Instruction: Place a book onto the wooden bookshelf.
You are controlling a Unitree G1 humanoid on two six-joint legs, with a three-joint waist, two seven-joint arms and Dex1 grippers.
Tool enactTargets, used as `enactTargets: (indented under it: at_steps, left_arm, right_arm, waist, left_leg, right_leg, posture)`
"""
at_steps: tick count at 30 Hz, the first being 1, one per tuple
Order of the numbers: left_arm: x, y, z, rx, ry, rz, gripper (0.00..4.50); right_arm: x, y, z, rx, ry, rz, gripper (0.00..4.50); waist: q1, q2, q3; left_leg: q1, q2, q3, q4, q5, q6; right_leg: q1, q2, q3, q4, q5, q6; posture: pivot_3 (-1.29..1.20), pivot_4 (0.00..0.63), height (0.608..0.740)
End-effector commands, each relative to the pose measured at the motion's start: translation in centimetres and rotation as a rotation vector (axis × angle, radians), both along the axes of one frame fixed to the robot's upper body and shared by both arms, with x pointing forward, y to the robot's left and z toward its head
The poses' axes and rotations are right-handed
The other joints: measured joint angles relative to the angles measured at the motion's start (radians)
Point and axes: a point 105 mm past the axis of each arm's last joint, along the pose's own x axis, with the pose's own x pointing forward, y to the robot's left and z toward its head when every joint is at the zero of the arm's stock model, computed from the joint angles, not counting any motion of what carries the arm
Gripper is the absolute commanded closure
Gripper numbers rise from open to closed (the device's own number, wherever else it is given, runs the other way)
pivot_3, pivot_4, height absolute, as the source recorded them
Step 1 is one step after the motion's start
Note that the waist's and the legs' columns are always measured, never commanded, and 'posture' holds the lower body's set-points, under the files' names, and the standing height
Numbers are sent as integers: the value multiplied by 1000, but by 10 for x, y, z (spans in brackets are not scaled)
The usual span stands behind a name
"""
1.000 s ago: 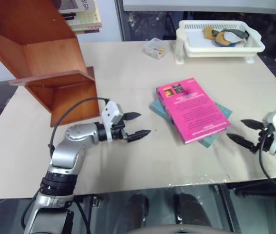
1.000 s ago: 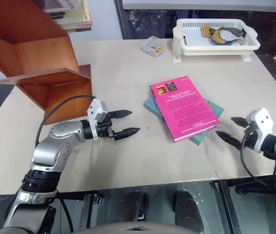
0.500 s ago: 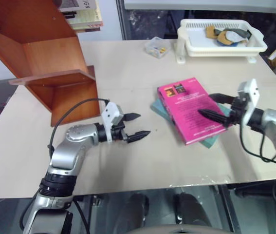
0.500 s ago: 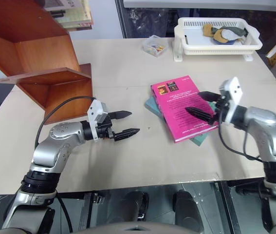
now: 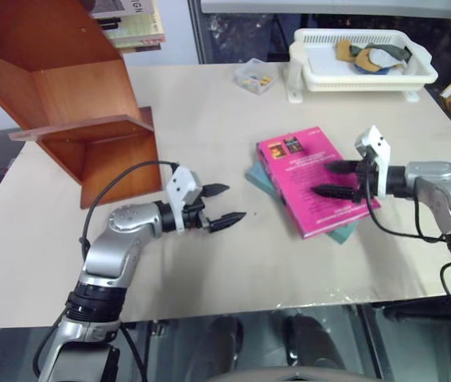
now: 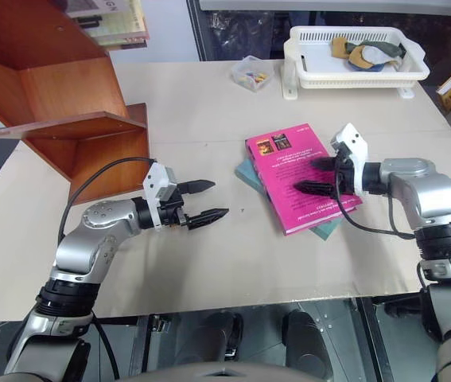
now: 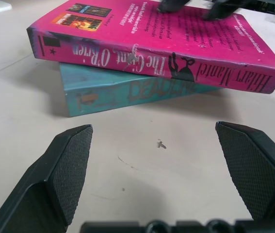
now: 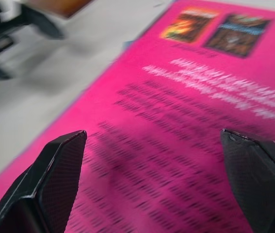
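Both sets of jaws stand wide apart and hold nothing. In the left eye view the left gripper (image 5: pixel 223 204) sits left of centre over the bare beige table (image 5: pixel 209 119), its black fingers pointing right toward the books. The right gripper (image 5: pixel 335 180) reaches in from the right edge, its fingers spread above the right half of the pink paperback (image 5: pixel 309 179); whether the tips touch the cover is hard to judge from here. The pink paperback lies flat at the centre of the frame, back cover up, on top of a teal-blue book (image 5: pixel 262 180) whose corners stick out beneath it. The wooden bookshelf (image 5: pixel 66 87) fills the upper left, with pale books (image 5: pixel 134 22) leaning behind its top. A white plastic basket tray (image 5: pixel 360 60) stands at the upper right, and a small clear box (image 5: pixel 255 77) lies just left of it.

In the left wrist view the pink spine with its white and dark lettering runs across the upper frame, the teal-blue book under it, and two fingers (image 7: pixel 69 165) stand far apart at the bottom corners.

In the right wrist view the pink back cover, with small print and two little pictures near its far edge, spreads between the parted fingers (image 8: pixel 59 165).
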Motion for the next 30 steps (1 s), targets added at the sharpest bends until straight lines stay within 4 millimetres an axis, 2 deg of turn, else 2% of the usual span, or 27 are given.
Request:
enactTargets:
  at_steps: [1,8,14,18,23,26,30]
  left_arm:
    - [-3,-5,8,-15,-45,-19,37]
    - [-4,-8,6,-22,-41,-22,37]
    - [-6,-14,5,-28,-28,-46,37]
    - [-11,-23,3,-41,9,-87,37]
    - [-12,-33,4,-77,72,-112,37]
    - [-10,-39,7,-123,116,-116,37]
    - [-16,-52,3,-108,162,-174,37]
  right_arm:
    - [-19,4,-7,-20,68,112,5]
    - [-40,4,-10,-33,108,205,5]
    - [-26,3,-6,-42,32,132,5]
    - [-20,4,9,1,-29,103,5]
    - [-25,3,30,52,-71,107,5]
    - [-20,-3,40,70,-109,52,5]
    - [-13,-18,37,30,-132,-31,5]
  waist:
    - [0,0,0]
    - [0,0,0]
    - [-2,0,0]
    - [-1,0,0]
    - [2,0,0]
    - [3,0,0]
    - [2,0,0]
  left_leg:
    - [0,0,0,0,0,0]
    - [0,0,0,0,-1,2]
    - [0,0,0,0,-1,2]
    - [0,0,0,0,0,1]
    - [-1,0,-1,0,0,0]
    - [-1,0,-1,0,0,0]
    - [-1,0,-1,0,0,-1]
  right_leg:
    - [0,0,0,0,0,0]
    - [0,0,0,0,0,0]
    - [0,0,0,0,0,0]
    - [0,-1,0,0,0,0]
    - [0,-1,0,0,0,0]
    - [0,-1,-1,-1,0,0]
    - [0,-1,0,-1,0,0]
  posture:
    - [0,150,740]
    - [0,150,740]
    - [0,150,740]
    - [0,150,740]
    - [0,150,740]
    - [0,150,740]
    - [0,150,740]
